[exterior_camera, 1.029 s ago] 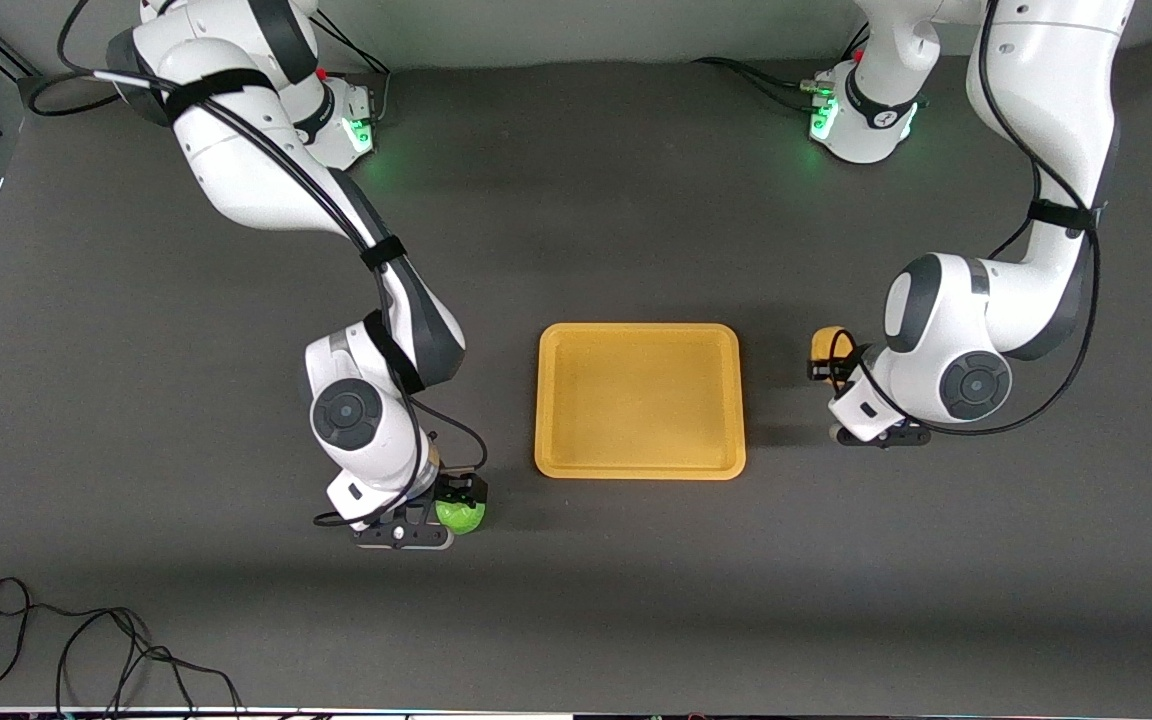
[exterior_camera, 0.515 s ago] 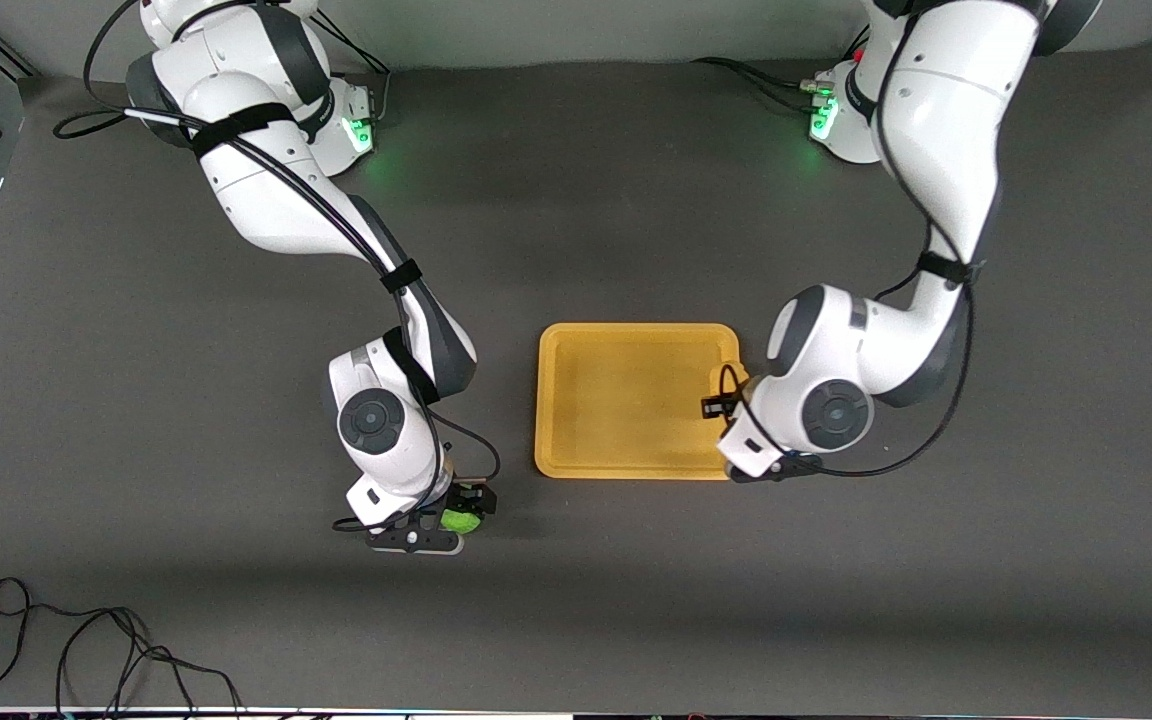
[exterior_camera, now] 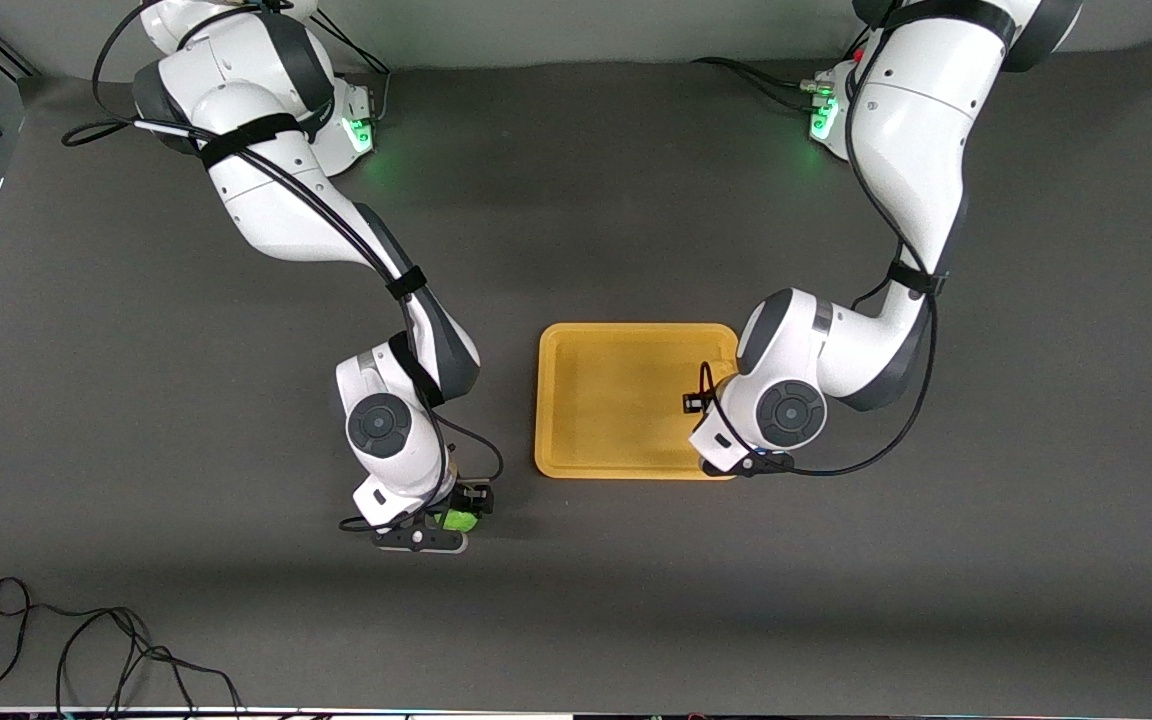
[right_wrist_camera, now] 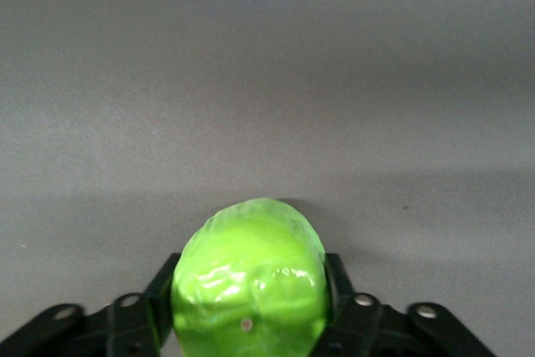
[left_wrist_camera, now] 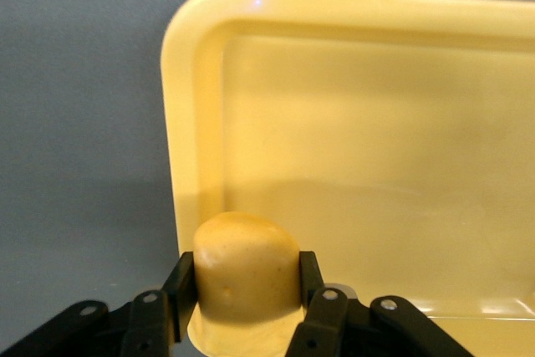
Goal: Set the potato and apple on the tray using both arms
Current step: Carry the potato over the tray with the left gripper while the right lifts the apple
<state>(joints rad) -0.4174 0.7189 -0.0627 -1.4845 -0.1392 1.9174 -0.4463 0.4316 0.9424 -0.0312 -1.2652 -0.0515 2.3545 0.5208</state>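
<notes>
The yellow-orange tray lies in the middle of the dark table. My left gripper is shut on the potato and holds it over the tray's end toward the left arm. In the left wrist view the potato sits just inside the tray's rim. The wrist hides the potato in the front view. My right gripper is closing on the green apple over the bare table, beside the tray's corner toward the right arm's end. The right wrist view shows the gripper and the apple over grey table only.
A loose black cable lies at the table's front corner toward the right arm's end. The arms' bases glow green along the table's edge farthest from the front camera.
My left arm has carried the potato from the table beside the tray to over the tray's end. My right arm has shifted slightly toward the tray, and is now closing on the apple.
</notes>
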